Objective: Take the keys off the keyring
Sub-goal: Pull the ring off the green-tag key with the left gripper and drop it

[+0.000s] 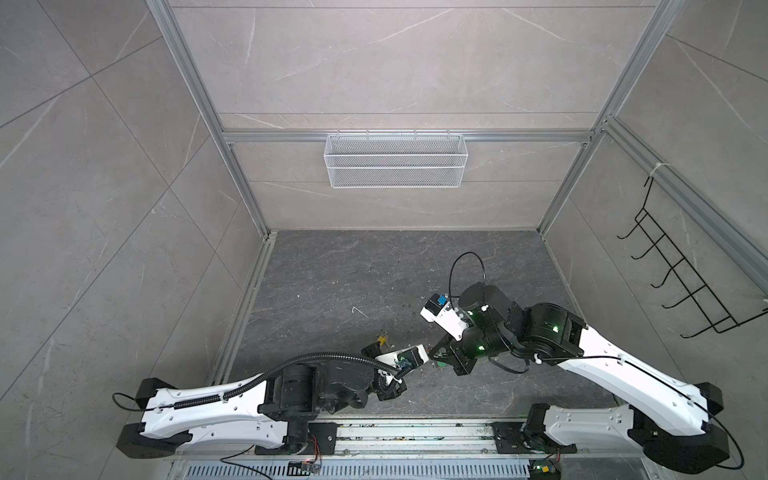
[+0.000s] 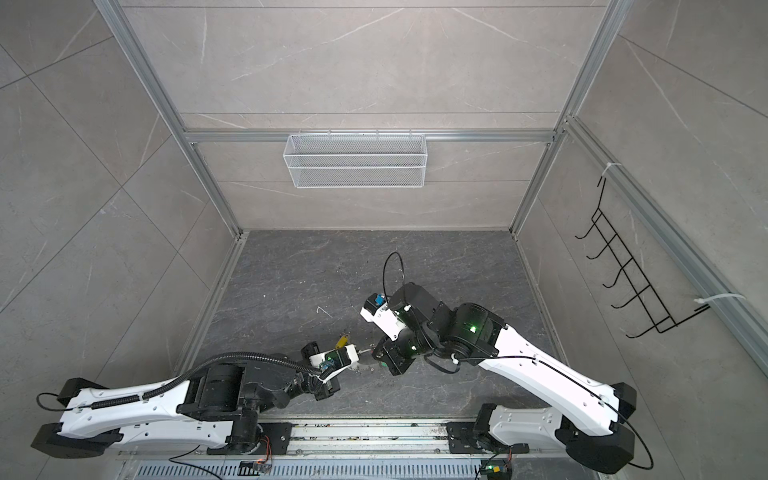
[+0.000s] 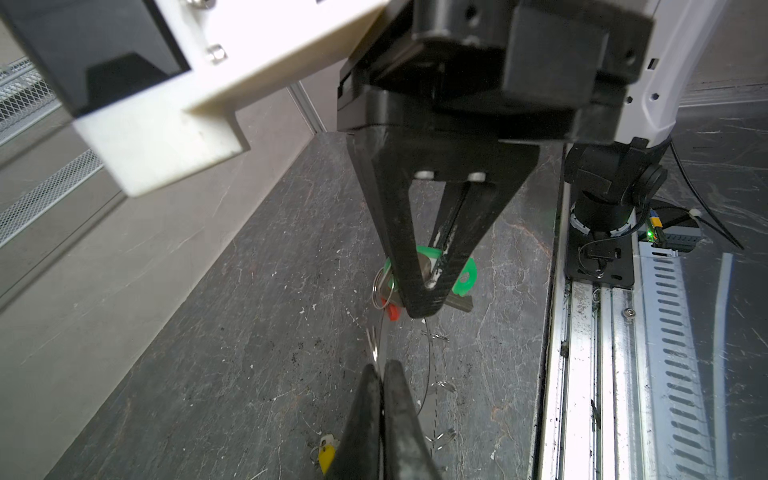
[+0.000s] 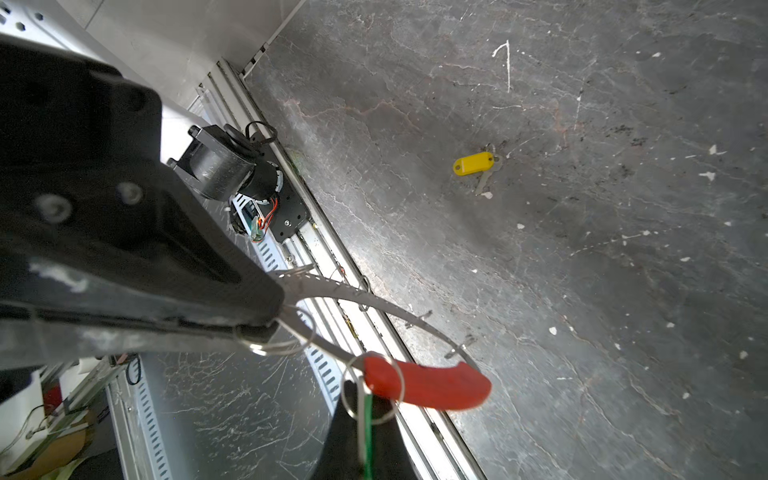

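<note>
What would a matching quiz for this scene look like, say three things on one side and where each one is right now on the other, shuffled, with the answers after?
Things:
1. yellow key
2. green key
3. keyring

Places or states:
A. lifted, its wire pinched in the shut left gripper
B. lying loose on the table, off the hoop
C. held by its tag in the shut right gripper, its small ring looped around the hoop

Pairs: 1-B, 2-C, 3-A
</note>
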